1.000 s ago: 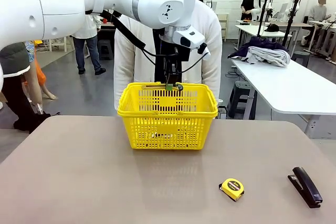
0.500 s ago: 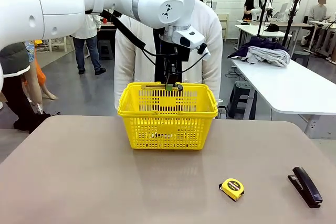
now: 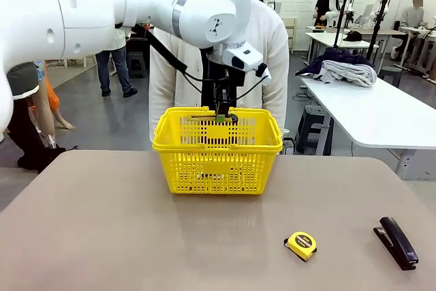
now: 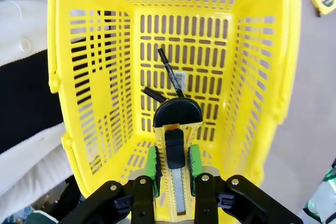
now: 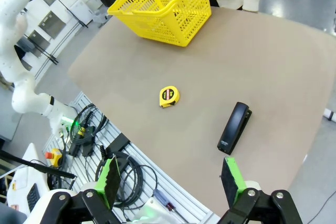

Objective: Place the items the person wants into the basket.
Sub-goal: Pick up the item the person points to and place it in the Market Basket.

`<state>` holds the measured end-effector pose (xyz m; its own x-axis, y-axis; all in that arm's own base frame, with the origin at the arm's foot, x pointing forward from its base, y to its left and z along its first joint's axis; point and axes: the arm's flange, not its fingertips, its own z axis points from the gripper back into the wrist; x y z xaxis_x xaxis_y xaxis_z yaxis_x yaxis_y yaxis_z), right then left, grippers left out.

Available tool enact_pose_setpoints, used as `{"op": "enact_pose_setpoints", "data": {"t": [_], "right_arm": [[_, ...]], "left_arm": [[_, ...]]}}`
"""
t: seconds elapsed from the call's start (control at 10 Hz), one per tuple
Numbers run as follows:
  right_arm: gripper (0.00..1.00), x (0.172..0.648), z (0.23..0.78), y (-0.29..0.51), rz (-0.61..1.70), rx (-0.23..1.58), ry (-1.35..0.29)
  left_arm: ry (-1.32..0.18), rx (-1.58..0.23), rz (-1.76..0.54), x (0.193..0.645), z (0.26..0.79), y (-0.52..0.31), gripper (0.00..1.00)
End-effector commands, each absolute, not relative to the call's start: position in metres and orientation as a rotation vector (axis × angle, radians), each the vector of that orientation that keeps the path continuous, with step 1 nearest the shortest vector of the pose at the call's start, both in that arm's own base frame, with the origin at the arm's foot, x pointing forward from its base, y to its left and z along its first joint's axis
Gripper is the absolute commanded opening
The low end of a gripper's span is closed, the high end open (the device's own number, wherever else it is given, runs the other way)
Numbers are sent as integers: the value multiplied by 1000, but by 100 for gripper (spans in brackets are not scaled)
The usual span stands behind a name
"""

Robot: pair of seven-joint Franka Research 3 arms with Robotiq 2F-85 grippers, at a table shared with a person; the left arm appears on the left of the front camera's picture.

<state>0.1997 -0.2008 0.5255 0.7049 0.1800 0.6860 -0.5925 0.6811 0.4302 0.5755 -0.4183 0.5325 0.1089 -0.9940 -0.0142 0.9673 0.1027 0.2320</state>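
Near edge first: the round yellow tape measure point(image 3: 301, 245) and black stapler point(image 3: 398, 242) lie untouched, well clear. Left gripper point(image 4: 174, 167) has dipped slightly toward the large yellow lattice basket point(image 3: 170, 142), fingers clamped on the long yellow utility knife point(image 4: 176, 140) over a slim black pen point(image 4: 169, 70) inside. Release looks next. Right gripper point(image 5: 170, 181) is spread, empty.

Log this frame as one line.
left tool: shut on utility knife, above basket | right tool: open, off the table | in basket: pen | on table: tape measure, stapler
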Motion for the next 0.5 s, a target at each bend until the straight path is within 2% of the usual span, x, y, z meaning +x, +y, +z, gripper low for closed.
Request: {"op": "enact_pose_setpoints", "data": {"t": [0.0, 0.4], "right_arm": [[100, 201, 524, -200, 479, 715, -676], [100, 201, 524, -200, 479, 715, -676]], "left_arm": [[-201, 183, -1520, 599, 508, -409, 28], [-151, 146, -1580, 642, 467, -413, 28]]}}
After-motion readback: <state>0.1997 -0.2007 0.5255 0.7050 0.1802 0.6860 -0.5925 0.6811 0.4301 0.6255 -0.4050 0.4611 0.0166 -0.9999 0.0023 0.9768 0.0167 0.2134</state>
